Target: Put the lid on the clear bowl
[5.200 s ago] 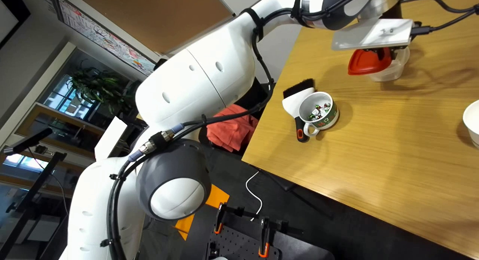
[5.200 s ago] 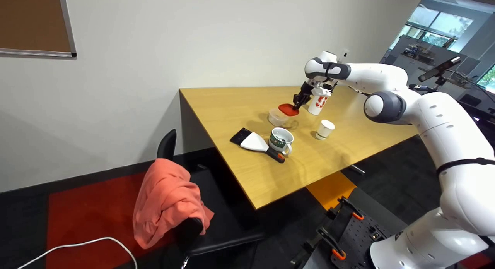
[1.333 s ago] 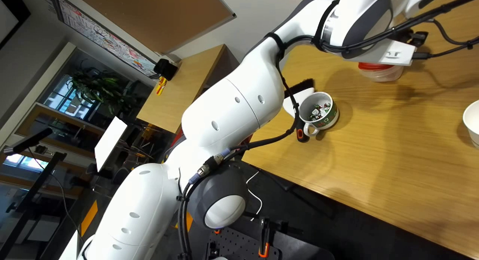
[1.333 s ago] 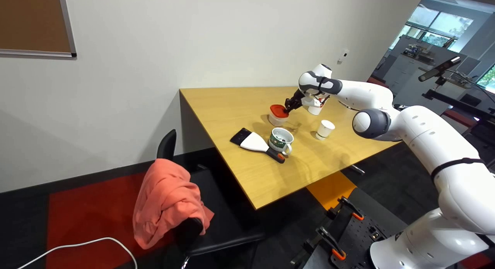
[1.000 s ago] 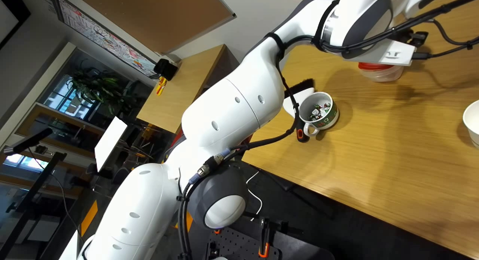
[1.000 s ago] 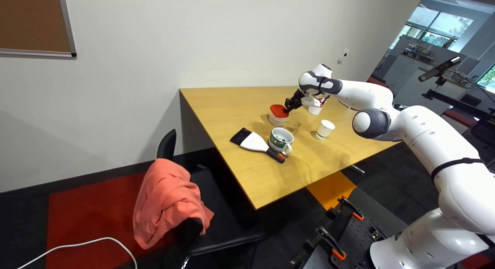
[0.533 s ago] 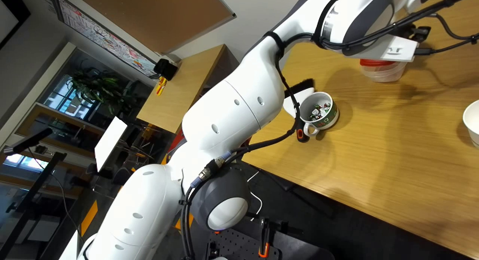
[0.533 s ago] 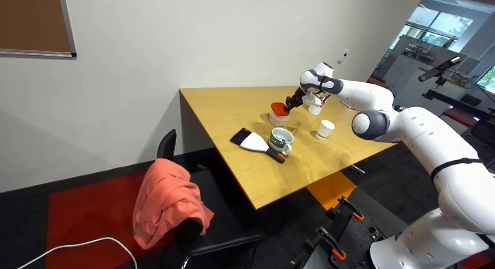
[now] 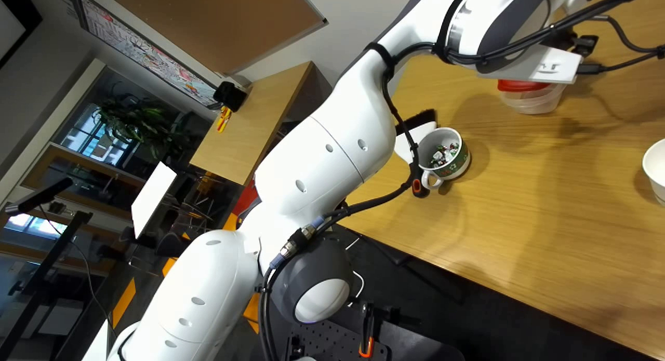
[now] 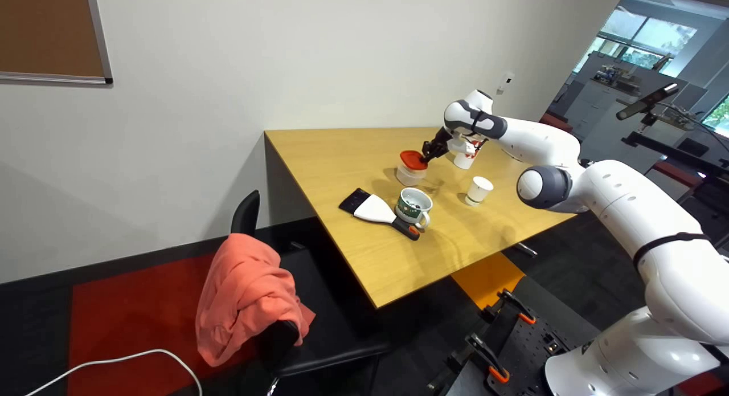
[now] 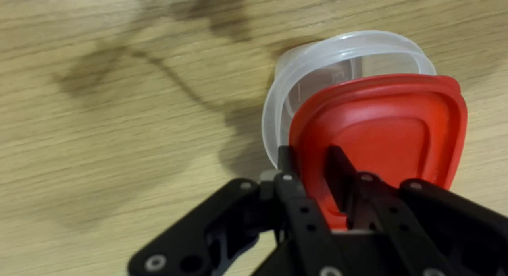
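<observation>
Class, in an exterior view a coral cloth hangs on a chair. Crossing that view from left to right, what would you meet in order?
Corkboard, coral cloth, black brush head, clear bowl with the red lid above it, small white cup, robot base.

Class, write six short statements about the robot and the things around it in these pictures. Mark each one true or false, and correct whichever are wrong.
1. The gripper holds the red lid by one edge. True.
2. The red lid completely covers the clear bowl. False: part of the bowl's opening shows past the lid in the wrist view.
3. A pink cloth hangs over a black chair. True.
4. The patterned mug is empty. False: it holds small pieces.
5. A brush lies on the table beside the mug. True.
6. The small white cup is tipped on its side. False: it stands upright.
</observation>
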`<state>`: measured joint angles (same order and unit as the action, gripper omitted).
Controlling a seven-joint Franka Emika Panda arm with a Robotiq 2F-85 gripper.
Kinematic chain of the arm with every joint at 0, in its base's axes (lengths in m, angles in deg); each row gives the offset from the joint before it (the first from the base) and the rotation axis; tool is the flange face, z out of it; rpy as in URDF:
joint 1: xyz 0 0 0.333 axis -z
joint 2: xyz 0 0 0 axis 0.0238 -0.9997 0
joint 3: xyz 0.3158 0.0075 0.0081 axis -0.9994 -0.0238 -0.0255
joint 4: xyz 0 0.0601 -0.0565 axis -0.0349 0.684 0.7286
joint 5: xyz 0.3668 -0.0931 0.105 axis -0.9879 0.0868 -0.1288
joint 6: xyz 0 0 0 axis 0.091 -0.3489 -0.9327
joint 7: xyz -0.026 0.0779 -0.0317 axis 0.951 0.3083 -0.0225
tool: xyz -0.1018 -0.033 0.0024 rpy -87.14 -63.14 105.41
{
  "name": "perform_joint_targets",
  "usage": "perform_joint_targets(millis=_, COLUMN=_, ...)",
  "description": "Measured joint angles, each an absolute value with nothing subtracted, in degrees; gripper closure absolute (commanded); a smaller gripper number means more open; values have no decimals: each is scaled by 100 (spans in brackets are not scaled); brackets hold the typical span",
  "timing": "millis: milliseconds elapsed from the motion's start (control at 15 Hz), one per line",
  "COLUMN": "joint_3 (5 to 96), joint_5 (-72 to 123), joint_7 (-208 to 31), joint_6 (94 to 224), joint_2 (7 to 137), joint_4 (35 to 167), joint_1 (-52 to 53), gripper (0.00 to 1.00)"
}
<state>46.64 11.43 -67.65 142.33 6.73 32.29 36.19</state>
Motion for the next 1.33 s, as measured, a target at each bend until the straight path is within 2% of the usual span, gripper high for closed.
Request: perform_joint_targets(millis=1333, joint_3=4699, joint_5=1250, joint_7=-6765, joint_6=13997, joint_2=622, joint_4=3225, joint_1=3634, gripper=94)
